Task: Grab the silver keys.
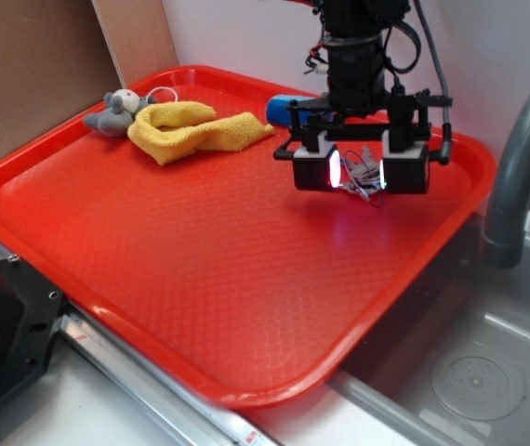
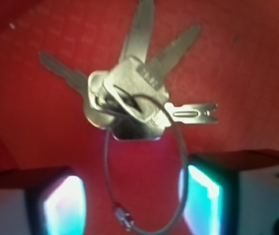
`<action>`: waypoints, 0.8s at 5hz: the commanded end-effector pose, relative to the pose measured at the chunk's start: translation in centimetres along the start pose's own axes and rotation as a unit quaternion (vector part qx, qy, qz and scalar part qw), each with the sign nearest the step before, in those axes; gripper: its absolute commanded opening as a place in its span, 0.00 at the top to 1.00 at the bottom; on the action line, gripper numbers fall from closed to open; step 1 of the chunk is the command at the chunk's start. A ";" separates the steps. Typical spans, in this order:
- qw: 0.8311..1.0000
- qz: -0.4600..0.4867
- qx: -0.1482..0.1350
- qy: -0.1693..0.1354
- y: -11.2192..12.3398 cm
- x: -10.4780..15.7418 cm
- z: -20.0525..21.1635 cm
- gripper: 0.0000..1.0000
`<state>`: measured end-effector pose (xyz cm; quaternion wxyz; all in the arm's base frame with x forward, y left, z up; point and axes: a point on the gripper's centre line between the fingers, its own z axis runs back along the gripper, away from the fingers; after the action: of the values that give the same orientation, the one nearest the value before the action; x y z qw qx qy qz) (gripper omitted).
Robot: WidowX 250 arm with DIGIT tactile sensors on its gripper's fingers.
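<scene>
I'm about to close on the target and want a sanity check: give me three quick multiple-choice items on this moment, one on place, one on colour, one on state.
1. Where do the silver keys lie?
A. on the yellow cloth
B. on the red tray, below the tool
C. in the sink

2. What colour is the crumpled cloth at the tray's far side?
A. yellow
B. green
C. white

3. How do the tool's fingers stand?
A. shut on the keys
B. shut on nothing
C. open, apart on either side of the wire ring

Key: 1 B, the wrist view shows the keys flat on the red tray between the fingers. 2 A, the exterior view shows it yellow. 3 C, both pads sit apart, with the ring's loop between them.
</scene>
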<state>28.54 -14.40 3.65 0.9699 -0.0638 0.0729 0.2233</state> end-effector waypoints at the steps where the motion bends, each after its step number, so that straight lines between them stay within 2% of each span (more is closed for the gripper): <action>1: 0.990 -0.031 0.060 -0.127 0.1 1.0 1.2 1.00; 2: 0.983 -0.043 0.073 -0.163 0.5 1.2 1.7 1.00; 3: 0.974 -0.069 0.088 -0.198 1.9 0.5 4.4 1.00; 4: 0.965 -0.099 0.061 -0.234 5.4 -0.9 9.5 1.00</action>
<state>25.79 -8.96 11.33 0.9834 0.0562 -0.1240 0.1201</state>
